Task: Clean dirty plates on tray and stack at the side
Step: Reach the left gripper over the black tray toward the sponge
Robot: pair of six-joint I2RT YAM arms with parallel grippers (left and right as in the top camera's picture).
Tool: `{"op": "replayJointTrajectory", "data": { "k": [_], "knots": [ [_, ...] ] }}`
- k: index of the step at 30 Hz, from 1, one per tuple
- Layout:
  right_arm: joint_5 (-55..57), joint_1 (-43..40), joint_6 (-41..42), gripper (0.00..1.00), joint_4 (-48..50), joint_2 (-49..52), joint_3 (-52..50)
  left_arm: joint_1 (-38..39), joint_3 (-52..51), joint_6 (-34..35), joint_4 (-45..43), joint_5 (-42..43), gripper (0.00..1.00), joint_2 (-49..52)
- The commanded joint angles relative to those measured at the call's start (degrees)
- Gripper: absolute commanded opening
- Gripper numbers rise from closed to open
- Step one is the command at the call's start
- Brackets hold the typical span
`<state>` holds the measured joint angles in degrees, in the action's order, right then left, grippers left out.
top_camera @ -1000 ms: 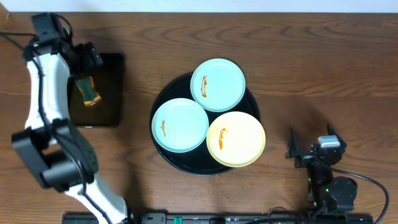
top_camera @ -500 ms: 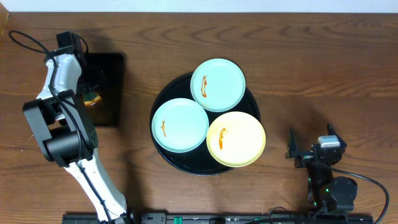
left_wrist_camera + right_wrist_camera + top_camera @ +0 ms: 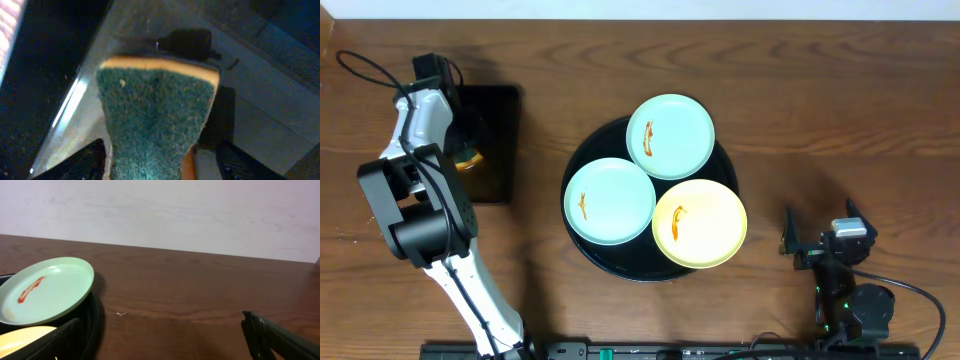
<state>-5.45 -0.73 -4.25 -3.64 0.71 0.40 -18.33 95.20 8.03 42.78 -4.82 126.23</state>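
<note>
Now the left gripper (image 3: 157, 162) is closing on a green-faced yellow scrub sponge (image 3: 155, 120) over the small rectangular black tray (image 3: 500, 110) at the left. The right gripper (image 3: 817, 242) is held above the brown wooden table (image 3: 840, 100), fingers spread, holding nothing. On the large round glossy black tray (image 3: 610, 262) lie the sauce-smeared upper mint-blue round plate (image 3: 670, 136), the left mint-blue round plate (image 3: 610, 200) and the pale yellow round plate (image 3: 700, 223), packed together.

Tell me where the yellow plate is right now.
In the overhead view, the yellow plate lies on the front-right part of the black tray, next to both mint plates, on the side nearest the right gripper.
</note>
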Motion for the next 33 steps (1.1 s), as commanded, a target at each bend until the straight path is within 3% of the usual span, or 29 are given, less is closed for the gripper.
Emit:
{"op": "replayJointTrajectory", "data": {
  "k": [1,15,18,23,30,31,32,33],
  "knots": [
    [0.28,-0.46,-0.55,0.99,-0.24,-0.26,-0.07,-0.31,-0.7,-0.11,0.59,1.53,0.68,0.13],
    [0.28,-0.46,-0.55,0.99,-0.24,-0.26,-0.07,-0.31,-5.01,-0.11,1.68,2.01,0.53,0.13],
    [0.28,-0.46,-0.55,0.99,-0.24,-0.26,-0.07,-0.31,-5.09,-0.11,1.88,2.01,0.33,0.13],
    [0.28,-0.46,-0.55,0.99,-0.24,-0.26,-0.07,-0.31,-5.07,-0.07,1.95,2.05,0.08,0.13],
    [0.28,-0.46,-0.55,0.99,-0.24,-0.26,-0.07,-0.31,-5.07,-0.09,1.57,2.86,0.08,0.11],
    [0.28,-0.46,-0.55,0.99,-0.24,-0.26,-0.07,-0.31,-5.07,-0.09,1.31,2.84,0.13,0.11],
    [0.28,-0.46,-0.55,0.99,-0.24,-0.26,-0.07,-0.31,-5.07,-0.09,0.9,2.84,0.25,0.11],
    [0.28,-0.46,-0.55,0.99,-0.24,-0.26,-0.07,-0.31,-5.07,-0.09,0.24,2.84,0.5,0.11]
  ]
}}
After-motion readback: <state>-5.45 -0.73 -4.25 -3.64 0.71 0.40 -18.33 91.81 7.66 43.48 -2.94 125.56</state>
